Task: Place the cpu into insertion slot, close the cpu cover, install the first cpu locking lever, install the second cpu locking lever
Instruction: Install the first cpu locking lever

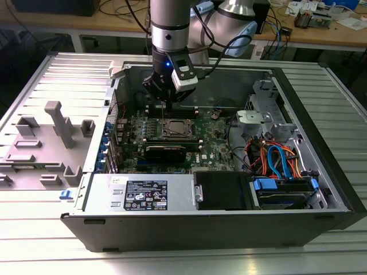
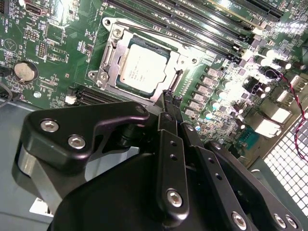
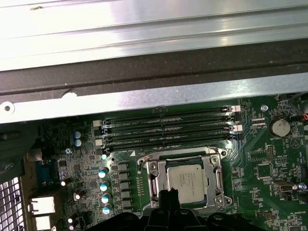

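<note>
**Desk:** Exterior view. What do you have?

**Spotter:** Your gripper (image 1: pixel 167 107) hangs inside the open computer case (image 1: pixel 321 172), just above the cpu (image 1: pixel 175 128), which lies flat on the green board (image 1: pixel 215 140).

**Desk:** Second wrist view?

**Spotter:** The cpu (image 2: pixel 143 67) sits in the insertion slot (image 2: pixel 111 32). The cpu cover (image 2: pixel 109 60) lies down around it, its window framing the silver top. Your fingertips (image 2: pixel 166 96) stand at the socket's edge, beside the chip and not on it. They are drawn together and grip nothing you can see.

**Desk:** First wrist view?

**Spotter:** The chip (image 3: pixel 186 180) is square in its frame (image 3: pixel 156 180), with your fingertips (image 3: pixel 163 195) at its near edge.

**Desk:** How will it handle?

**Spotter:** Likely light, stiff and smooth on top, with a fragile underside. Hold it by opposite edges only. The cover looks thin and springy, so press its frame, never the chip.
</note>
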You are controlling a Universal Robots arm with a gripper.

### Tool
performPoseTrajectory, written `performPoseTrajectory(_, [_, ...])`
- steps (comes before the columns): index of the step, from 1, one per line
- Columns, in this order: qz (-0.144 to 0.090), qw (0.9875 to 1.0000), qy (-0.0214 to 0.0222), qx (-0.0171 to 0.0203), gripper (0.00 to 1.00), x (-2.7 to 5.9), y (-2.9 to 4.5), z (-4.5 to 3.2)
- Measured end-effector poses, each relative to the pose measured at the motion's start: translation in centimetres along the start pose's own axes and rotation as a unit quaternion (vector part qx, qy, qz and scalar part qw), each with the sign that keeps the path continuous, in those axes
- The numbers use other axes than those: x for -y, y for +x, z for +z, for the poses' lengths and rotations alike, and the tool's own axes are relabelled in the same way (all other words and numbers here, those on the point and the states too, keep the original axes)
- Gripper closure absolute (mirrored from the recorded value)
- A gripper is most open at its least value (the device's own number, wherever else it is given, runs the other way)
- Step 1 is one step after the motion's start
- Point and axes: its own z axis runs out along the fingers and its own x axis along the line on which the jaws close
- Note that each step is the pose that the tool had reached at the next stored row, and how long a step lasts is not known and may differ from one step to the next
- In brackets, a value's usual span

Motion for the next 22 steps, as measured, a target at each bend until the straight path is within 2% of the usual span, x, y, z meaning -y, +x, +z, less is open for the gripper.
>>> performPoseTrajectory(4, [-0.006,1.0,0.0,0.0003,0.89,0.0,0.0,0.0])
performPoseTrajectory(7, [-0.036,0.9994,-0.0004,0.0016,0.89,0.0,0.0,0.01])
performPoseTrajectory(10, [-0.06,0.9982,-0.0008,0.0027,0.89,0.01,0.08,0.02])
performPoseTrajectory(19, [-0.076,0.9971,-0.0011,0.0035,0.89,0.19,1.69,0.01])
performPoseTrajectory(22, [-0.079,0.9969,-0.0011,0.0036,0.89,0.26,2.43,0.01])
